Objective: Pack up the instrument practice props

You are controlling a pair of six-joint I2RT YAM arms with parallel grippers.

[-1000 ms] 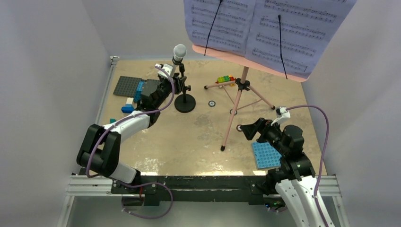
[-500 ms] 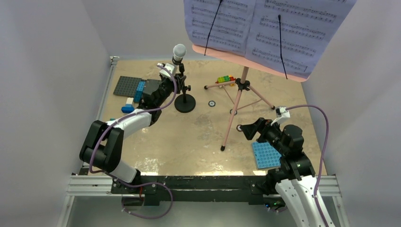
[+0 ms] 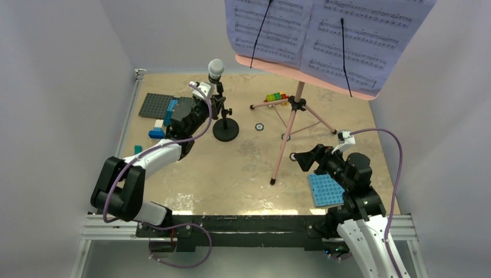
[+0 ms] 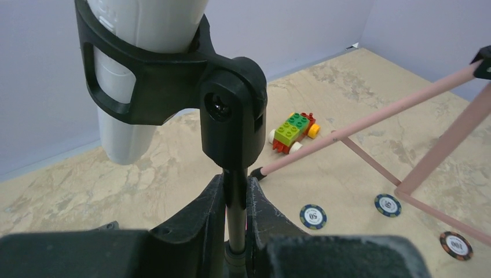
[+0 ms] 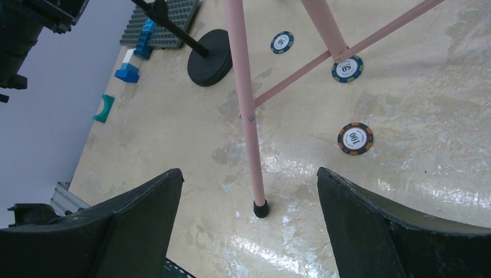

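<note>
A thin black mic stand (image 3: 225, 130) rises from its round base left of centre, with the grey-white microphone (image 3: 216, 66) clipped on top. My left gripper (image 3: 215, 108) is shut on its pole (image 4: 235, 197), both fingers pressed against it just under the clip; the microphone (image 4: 124, 104) hangs close above. The pink tripod music stand (image 3: 289, 133) stands mid-table and carries lavender sheet-music pages (image 3: 272, 29) on its desk. My right gripper (image 3: 304, 157) is open and empty; the front pink leg (image 5: 246, 104) stands beyond its wide fingers.
A grey studded plate (image 3: 155, 104) with blue bricks (image 3: 170, 110) lies at the back left. A blue studded plate (image 3: 325, 190) sits under my right arm. A small toy brick car (image 3: 275, 97) and several poker chips (image 5: 355, 138) lie around the tripod feet.
My left jaws have closed onto the mic stand pole, and the microphone has shifted slightly to the left. The right arm has not moved.
</note>
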